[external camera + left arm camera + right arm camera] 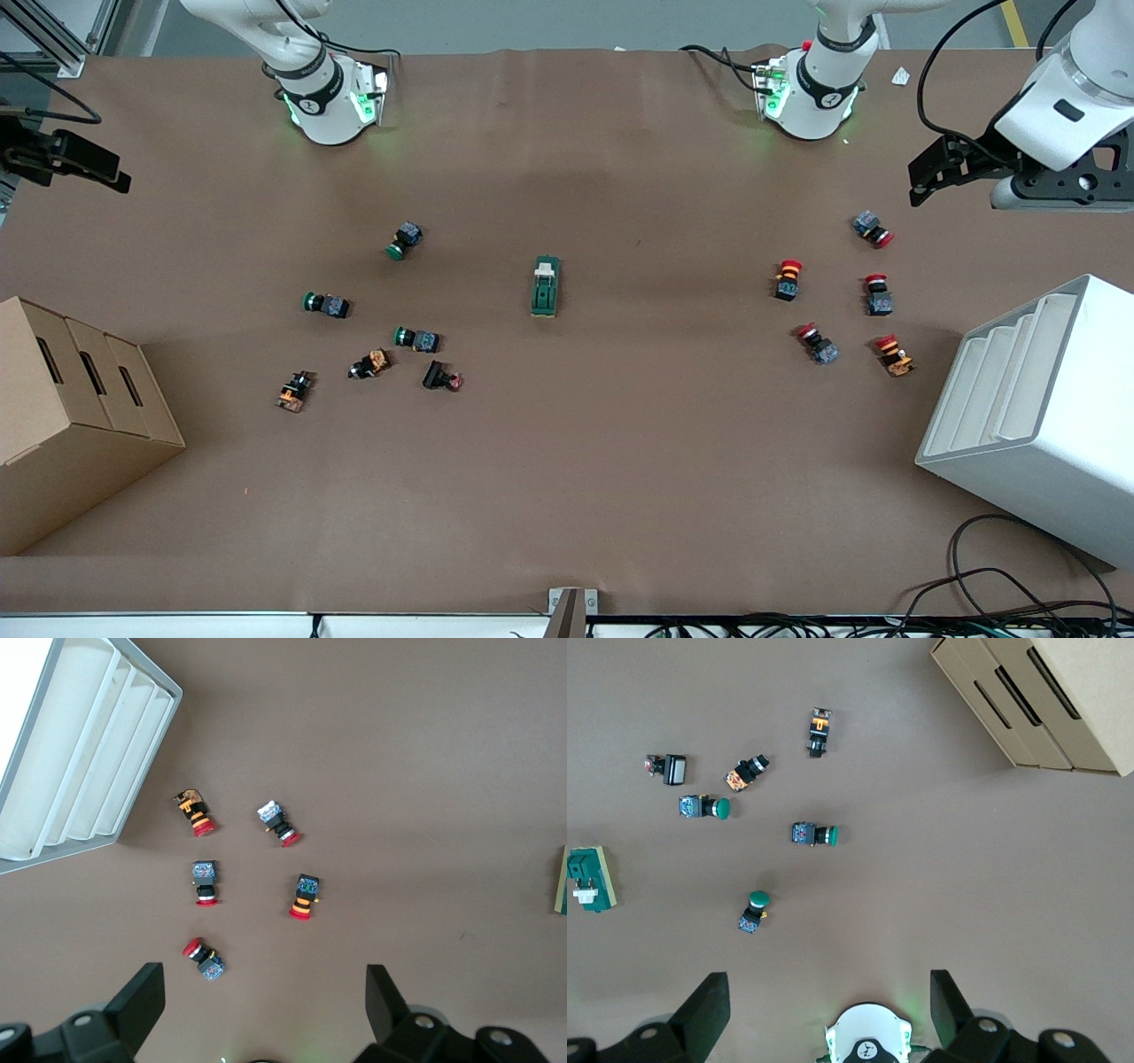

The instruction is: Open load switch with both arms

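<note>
The load switch, a dark green block with a white lever tab, lies flat at the middle of the table. In the right wrist view the load switch shows at the frame's edge. Only a sliver of the load switch shows in the left wrist view. My left gripper hangs open and holds nothing, high over the left arm's end of the table, above the red buttons; the left gripper has its jaws wide apart. My right gripper hangs open and holds nothing, over the right arm's end; the right gripper frames its own base.
Several red push buttons lie toward the left arm's end, several green and orange ones toward the right arm's end. A cardboard box and a white slotted rack stand at the table's ends. Cables trail at the near corner.
</note>
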`<action>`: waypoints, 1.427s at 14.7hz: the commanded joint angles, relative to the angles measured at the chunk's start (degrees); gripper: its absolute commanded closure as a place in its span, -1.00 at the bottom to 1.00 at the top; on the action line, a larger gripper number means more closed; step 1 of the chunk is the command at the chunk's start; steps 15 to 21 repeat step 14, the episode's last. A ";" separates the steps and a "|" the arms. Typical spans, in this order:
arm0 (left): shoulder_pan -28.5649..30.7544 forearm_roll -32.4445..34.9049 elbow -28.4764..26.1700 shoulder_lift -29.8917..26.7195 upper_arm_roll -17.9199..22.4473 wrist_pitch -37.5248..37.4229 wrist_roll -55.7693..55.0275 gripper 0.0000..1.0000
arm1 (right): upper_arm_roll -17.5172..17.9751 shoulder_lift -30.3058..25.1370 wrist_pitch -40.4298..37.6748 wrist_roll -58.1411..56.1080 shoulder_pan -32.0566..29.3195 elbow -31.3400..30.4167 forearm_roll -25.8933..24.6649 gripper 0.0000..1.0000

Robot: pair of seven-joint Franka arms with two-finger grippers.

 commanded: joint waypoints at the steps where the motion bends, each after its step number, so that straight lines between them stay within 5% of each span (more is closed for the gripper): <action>1: 0.23 -1.13 1.65 0.91 -0.12 -0.44 1.11 -1.00 | 0.20 -2.91 2.95 -0.09 0.33 -4.92 0.02 -1.00; 21: 0.23 -1.56 2.00 1.00 -0.21 -0.52 1.02 -1.00 | -0.06 -3.52 8.14 -0.70 0.69 -5.80 -0.68 -1.00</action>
